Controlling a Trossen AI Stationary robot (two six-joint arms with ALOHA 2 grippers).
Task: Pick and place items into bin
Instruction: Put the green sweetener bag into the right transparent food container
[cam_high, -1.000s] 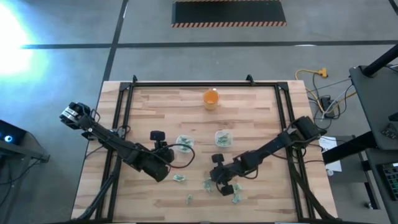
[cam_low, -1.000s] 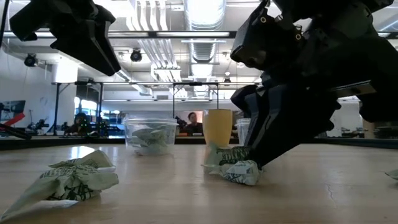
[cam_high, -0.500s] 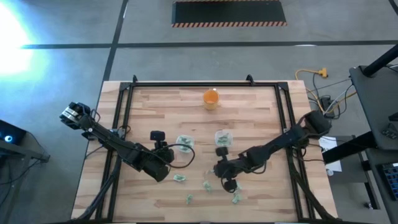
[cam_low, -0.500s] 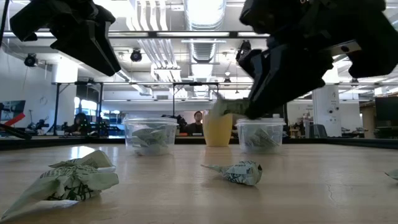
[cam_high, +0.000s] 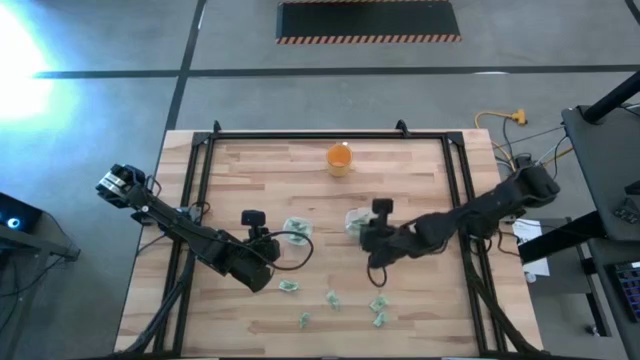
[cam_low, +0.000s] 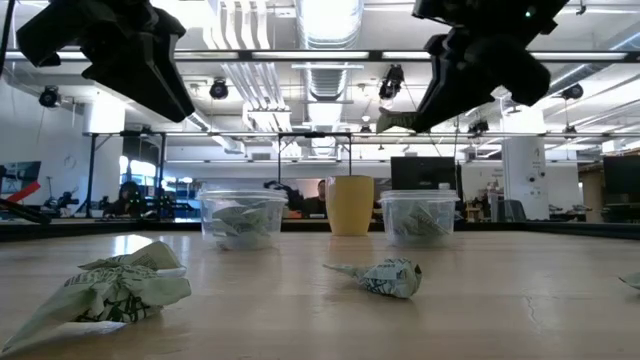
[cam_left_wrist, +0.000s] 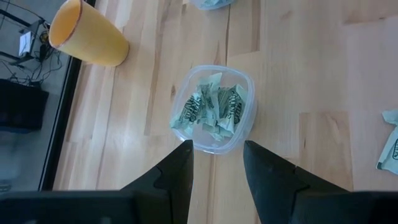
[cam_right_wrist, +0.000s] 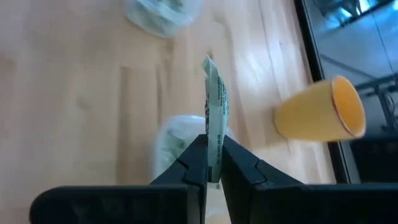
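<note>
The items are small pale green wrinkly pieces. Several lie on the wood near the near edge (cam_high: 332, 298), and two show close in the low view (cam_low: 385, 277) (cam_low: 110, 290). Two clear tubs hold more pieces: the left tub (cam_high: 297, 230) (cam_left_wrist: 214, 109) and the right tub (cam_high: 357, 221) (cam_low: 418, 216). My left gripper (cam_left_wrist: 217, 146) (cam_high: 270, 243) hovers open just short of the left tub. My right gripper (cam_right_wrist: 213, 140) (cam_high: 368, 232) is shut on one piece (cam_right_wrist: 216, 106), high over the right tub (cam_right_wrist: 177, 137). My right gripper pinches one pale green piece between its two fingers by one end (cam_right_wrist: 214, 146). The rest of the piece sticks out past the fingertips (cam_low: 395, 121). It is lifted clear, well above the table and over the right tub.
An orange cup (cam_high: 339, 158) (cam_low: 350, 205) stands toward the far edge behind the tubs. A black metal frame (cam_high: 200, 180) runs around the tabletop. Bare wood lies between the tubs and the cup and along the left side.
My right gripper has risen from the scattered pieces by the near edge and moved toward the far edge, to the right tub. It carries one piece, lifted clear of the table. Another piece stays on the wood where the gripper was.
</note>
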